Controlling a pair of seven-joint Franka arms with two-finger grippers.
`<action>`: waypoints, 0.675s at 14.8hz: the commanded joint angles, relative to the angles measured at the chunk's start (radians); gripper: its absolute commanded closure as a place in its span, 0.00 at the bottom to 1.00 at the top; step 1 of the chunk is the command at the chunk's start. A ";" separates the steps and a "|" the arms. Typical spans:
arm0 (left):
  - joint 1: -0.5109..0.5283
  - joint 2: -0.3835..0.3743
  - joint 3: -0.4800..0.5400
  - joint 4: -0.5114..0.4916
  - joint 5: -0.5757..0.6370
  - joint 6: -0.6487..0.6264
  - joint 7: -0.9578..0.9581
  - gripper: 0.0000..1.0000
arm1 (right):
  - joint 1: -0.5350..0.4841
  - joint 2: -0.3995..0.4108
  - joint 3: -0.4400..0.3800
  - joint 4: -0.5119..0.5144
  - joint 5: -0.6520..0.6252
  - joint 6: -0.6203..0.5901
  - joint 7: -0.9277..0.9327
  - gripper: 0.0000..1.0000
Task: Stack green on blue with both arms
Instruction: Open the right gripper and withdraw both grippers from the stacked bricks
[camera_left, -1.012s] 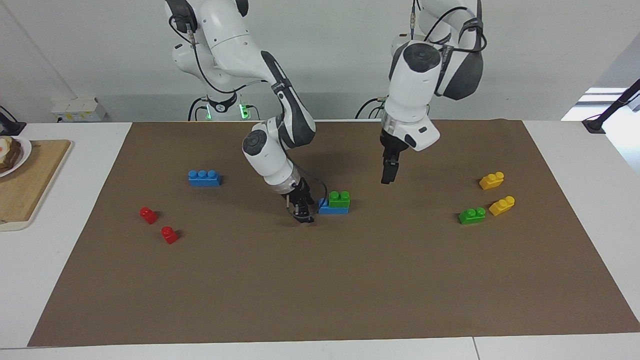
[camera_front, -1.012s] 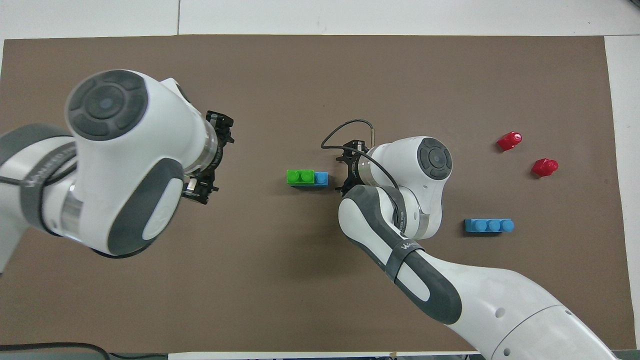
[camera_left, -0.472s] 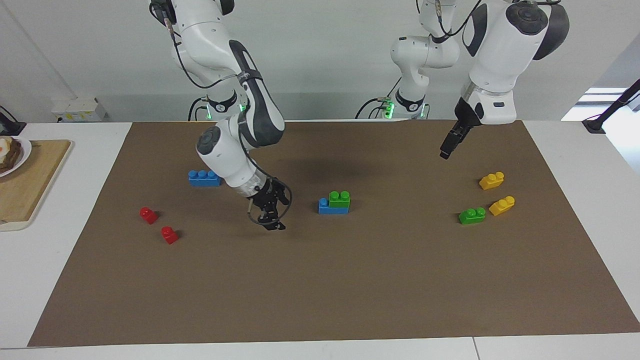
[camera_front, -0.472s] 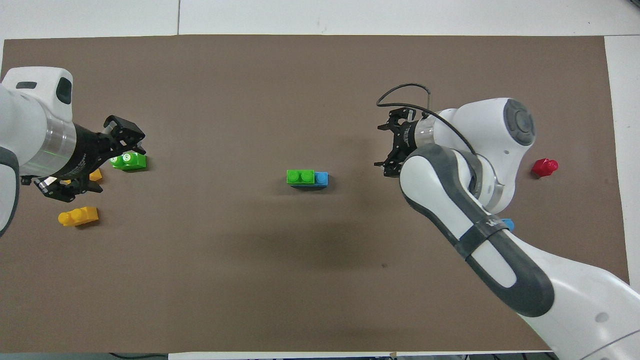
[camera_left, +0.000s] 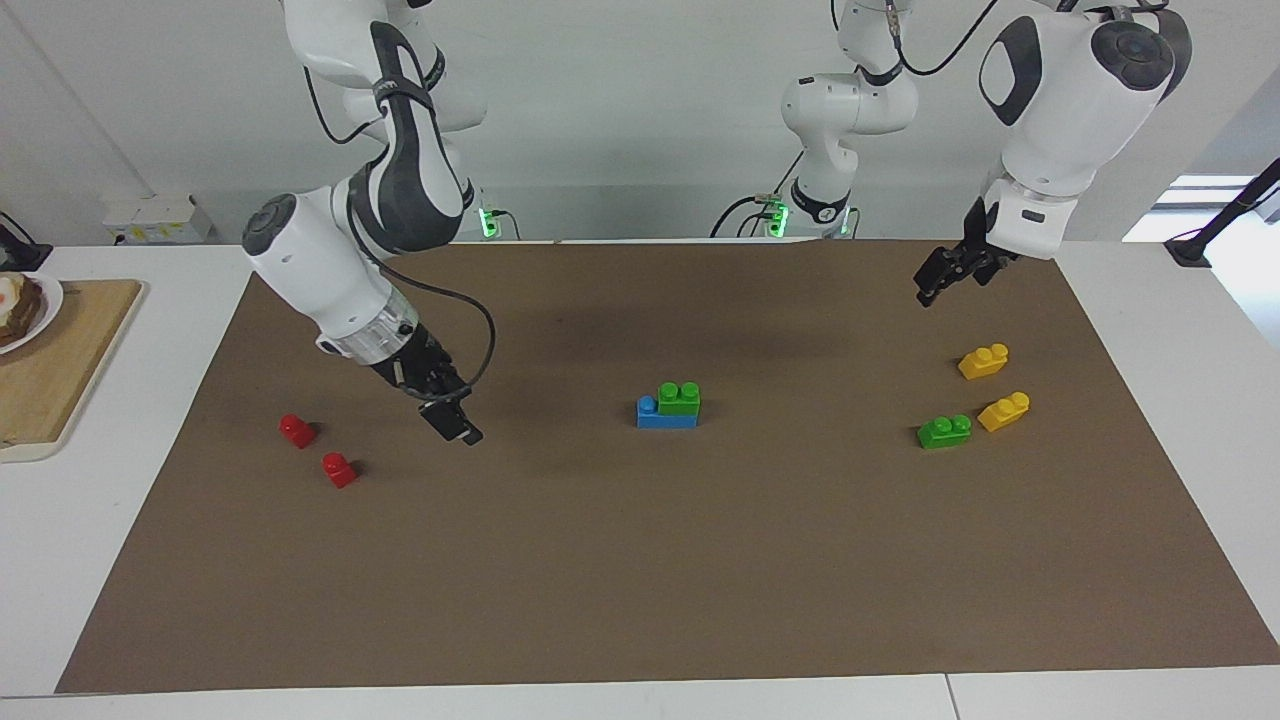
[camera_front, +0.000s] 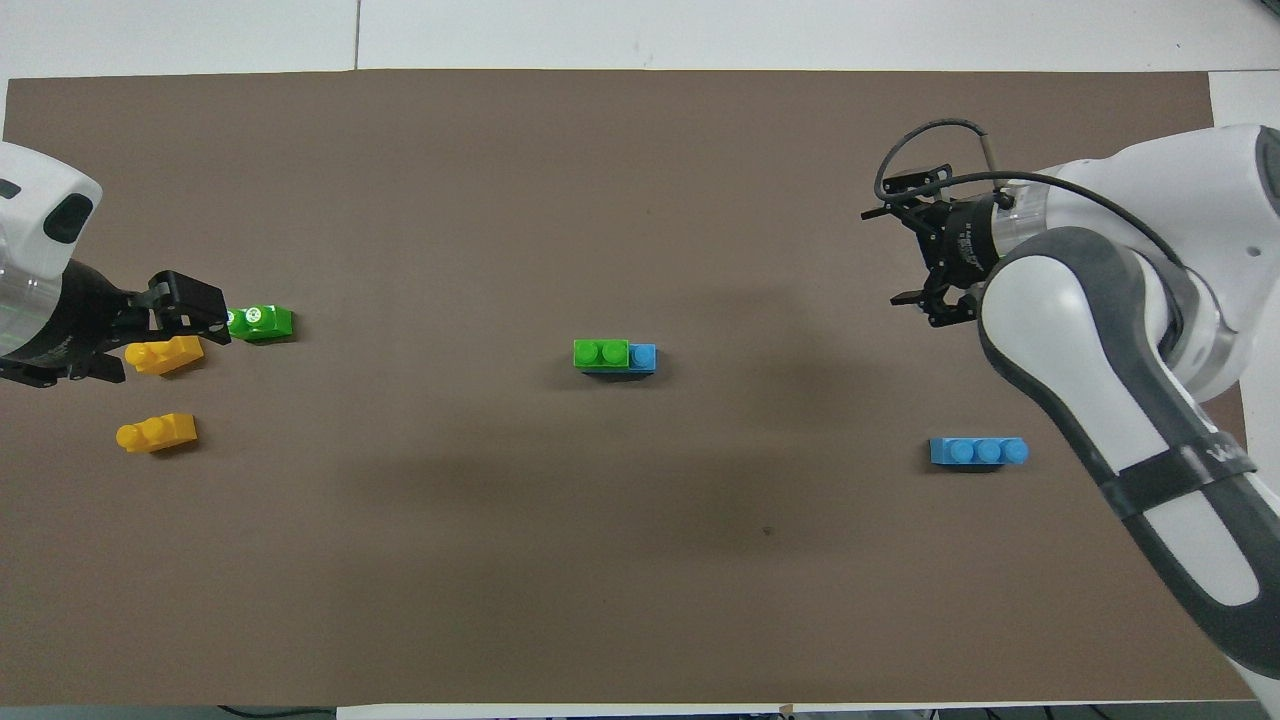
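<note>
- Right gripper (camera_left: 452, 428): jaws wide and empty, raised well above the brown mat (camera_left: 640, 580) toward the right arm's end, beside two red bricks (camera_left: 297, 430)
- Spare blue brick (camera_front: 978, 451): lies flat near the same end, closer to the robots' edge of the mat
- Middle of the mat: green brick (camera_left: 679, 397) sits square on blue brick (camera_left: 664, 415), covering two studs, one blue stud bare; nothing touches the pair
- Spare green brick (camera_left: 944, 431) and two yellow bricks (camera_left: 983, 361): clustered near the left arm's end
- Left gripper (camera_left: 945, 280): jaws wide, empty, raised above that cluster
- Judgement: this stack looks finished; for a second one, pinch the spare green across its long sides, steady the blue, and route both arms clear of the middle
</note>
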 joint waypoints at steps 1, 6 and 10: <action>0.031 -0.001 -0.022 -0.012 -0.004 -0.023 0.045 0.00 | -0.067 -0.038 0.011 0.070 -0.088 -0.148 -0.187 0.00; 0.031 0.005 -0.011 -0.009 -0.006 -0.021 0.214 0.00 | -0.105 -0.137 0.011 0.125 -0.253 -0.282 -0.510 0.00; 0.030 0.073 -0.011 0.034 -0.014 -0.044 0.216 0.00 | -0.151 -0.202 0.009 0.130 -0.279 -0.466 -0.844 0.00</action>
